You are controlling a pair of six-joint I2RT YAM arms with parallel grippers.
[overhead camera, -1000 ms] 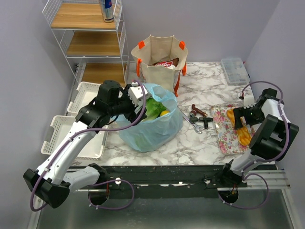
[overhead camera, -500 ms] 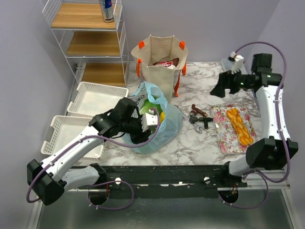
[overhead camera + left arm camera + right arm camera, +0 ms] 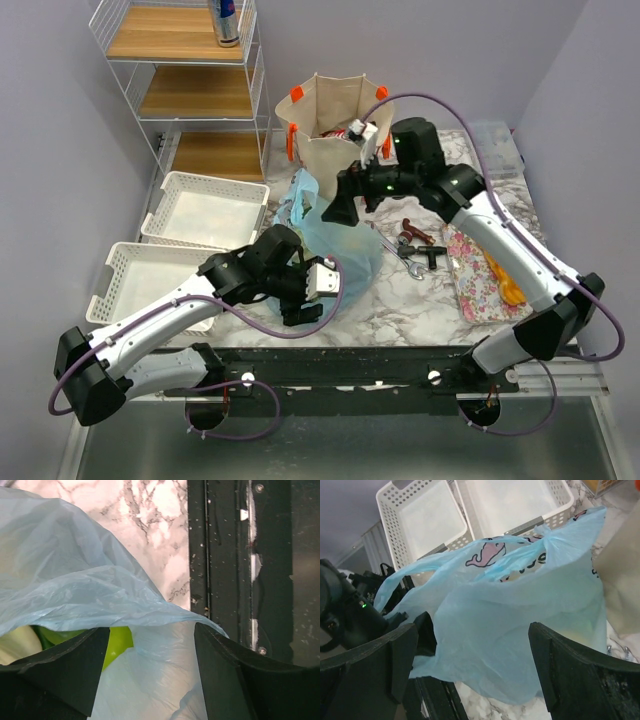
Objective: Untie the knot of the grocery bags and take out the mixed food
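Marbled on top, the desk [image 3: 400, 300] is occupied at its middle by the light-blue plastic bag [image 3: 355, 262], just before the canvas tote [image 3: 320, 150]. Its near rim is draped between the parted jaws of the left claw [image 3: 150, 635], unclamped; the right claw [image 3: 472, 630] is held wide open, empty, above it. 1 film layer per claw should be pinched and drawn apart gently.

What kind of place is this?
Probably a robot test cell staged as a kitchen counter: left arm and right arm bolted at a marble-look table, a blue bag, a wire shelf.
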